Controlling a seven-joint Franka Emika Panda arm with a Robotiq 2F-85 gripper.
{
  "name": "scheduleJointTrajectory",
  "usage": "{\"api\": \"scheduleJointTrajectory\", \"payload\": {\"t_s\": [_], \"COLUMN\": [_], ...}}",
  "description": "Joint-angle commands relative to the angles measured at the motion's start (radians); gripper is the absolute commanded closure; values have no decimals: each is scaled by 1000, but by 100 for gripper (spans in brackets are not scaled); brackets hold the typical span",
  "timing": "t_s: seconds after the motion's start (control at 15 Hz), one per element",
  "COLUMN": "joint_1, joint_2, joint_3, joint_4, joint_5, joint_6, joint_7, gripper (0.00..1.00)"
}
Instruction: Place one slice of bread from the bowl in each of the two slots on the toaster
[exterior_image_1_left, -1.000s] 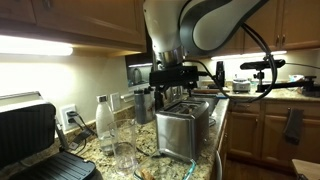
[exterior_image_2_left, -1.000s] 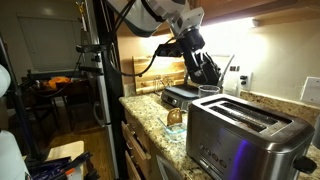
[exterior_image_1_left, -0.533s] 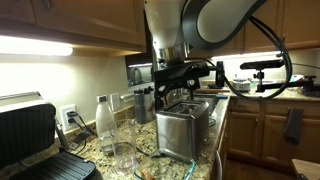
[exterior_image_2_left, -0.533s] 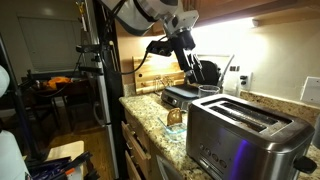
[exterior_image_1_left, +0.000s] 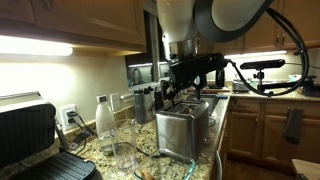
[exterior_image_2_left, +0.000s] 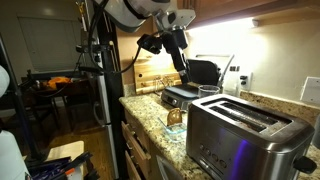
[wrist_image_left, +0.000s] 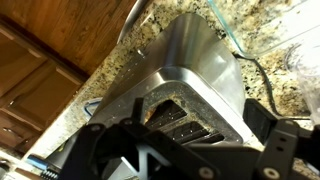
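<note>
Jaws: spread wide and released. The wrist view shows nothing between them, so you're carrying no bread.
Gripper: hangs over the toaster, pointing down at the top and apart from it. In one exterior view it sits above the toaster, not touching.
Slots: both in wrist view, just ahead of the jaws. Something tan may sit in the nearer one, but it's too blurred to call.
Bread: a slice shows in the glass bowl in the exterior views. If there's one in a slot, you can't confirm it from here.
Bowl: probably the clear rim just beside the toaster's far end on the counter. A slice of bread shows in it.
Other stuff: bottle and glass stand near the toaster in an exterior view, clear of the gripper.
Progress: uncertain. At best one slot is loaded and one slice is left. At worst both slices are left to do.
Next, as a guess: check the slots closer. If any is empty, go to the bowl, pinch a slice by its edge and drop it in vertically.
Risk: the slot mouths are narrow, so a tilted slice will jam on the rim.
</note>
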Motion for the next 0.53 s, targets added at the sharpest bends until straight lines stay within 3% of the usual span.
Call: {"api": "scheduleJointTrajectory", "payload": {"t_s": [0.0, 0.47], "joint_1": [-3, 1], "joint_2": [-55, -12], "joint_3": [1, 10], "joint_4": [-59, -72], "joint_5": [70, 210], "joint_6": [65, 164], "joint_7": [-144, -379], "gripper": [0, 0]}}
